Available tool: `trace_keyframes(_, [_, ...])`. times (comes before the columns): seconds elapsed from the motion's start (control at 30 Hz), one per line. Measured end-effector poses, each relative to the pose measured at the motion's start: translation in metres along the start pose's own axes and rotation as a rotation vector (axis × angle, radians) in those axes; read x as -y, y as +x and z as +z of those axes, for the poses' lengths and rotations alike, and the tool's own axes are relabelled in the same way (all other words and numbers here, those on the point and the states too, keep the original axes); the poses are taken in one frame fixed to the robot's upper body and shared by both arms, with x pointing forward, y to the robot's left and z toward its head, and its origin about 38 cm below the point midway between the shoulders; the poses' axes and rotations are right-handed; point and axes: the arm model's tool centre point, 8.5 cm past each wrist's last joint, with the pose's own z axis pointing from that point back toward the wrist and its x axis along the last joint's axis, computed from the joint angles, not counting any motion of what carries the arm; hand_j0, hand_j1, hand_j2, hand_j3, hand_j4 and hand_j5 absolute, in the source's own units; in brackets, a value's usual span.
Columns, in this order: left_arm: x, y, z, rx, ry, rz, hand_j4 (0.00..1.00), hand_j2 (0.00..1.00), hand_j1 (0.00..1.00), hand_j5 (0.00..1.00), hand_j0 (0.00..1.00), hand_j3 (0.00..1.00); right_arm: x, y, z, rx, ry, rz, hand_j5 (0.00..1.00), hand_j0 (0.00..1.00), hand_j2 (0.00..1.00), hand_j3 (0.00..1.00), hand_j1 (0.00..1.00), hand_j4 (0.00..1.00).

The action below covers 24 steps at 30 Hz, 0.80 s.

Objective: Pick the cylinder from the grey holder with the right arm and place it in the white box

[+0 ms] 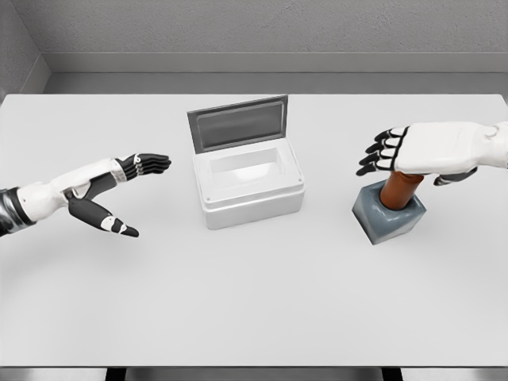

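The reddish-brown cylinder (401,189) stands tilted in the grey block-shaped holder (389,213), its lower end sunk in the holder's socket and its top hidden under the right hand (421,151). That white hand, with dark fingers (382,154) stretched out toward the left and loosely spread, lies over the cylinder's upper end; its thumb shows dark below the palm on the right side, and the hand has not closed round the cylinder, though whether the palm touches it cannot be told. The holder sits on the right part of the pale grey counter (254,302). To its left, well apart, stands the white rectangular box (250,184), its cavity open to the top and its grey lid (238,125) raised upright along the far edge. Between holder and box the counter surface lies bare. Farther left, the left hand (119,194) hovers above the counter with fingers extended and thumb spread downward, gripping nothing, well apart from the box.
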Motion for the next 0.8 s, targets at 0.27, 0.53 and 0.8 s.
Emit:
trace_keyframes(0.27, [-0.001,0.000,-0.001,-0.001,-0.003,-0.006,1.00,1.00,1.00,1.00,1.00,1.00,-0.003,0.001,-0.006,0.003,0.011,0.005,1.00,1.00,1.00,1.00,1.00,1.00])
trace_keyframes(0.53, [0.002,0.000,-0.005,0.006,-0.010,-0.006,1.00,1.00,1.00,1.00,1.00,1.00,-0.009,-0.002,-0.008,-0.004,0.023,-0.001,1.00,1.00,1.00,1.00,1.00,1.00])
trace_keyframes(0.8, [0.002,0.000,-0.006,0.005,-0.014,-0.009,1.00,1.00,1.00,1.00,1.00,1.00,-0.014,-0.002,-0.011,-0.004,0.042,-0.001,1.00,1.00,1.00,1.00,1.00,1.00])
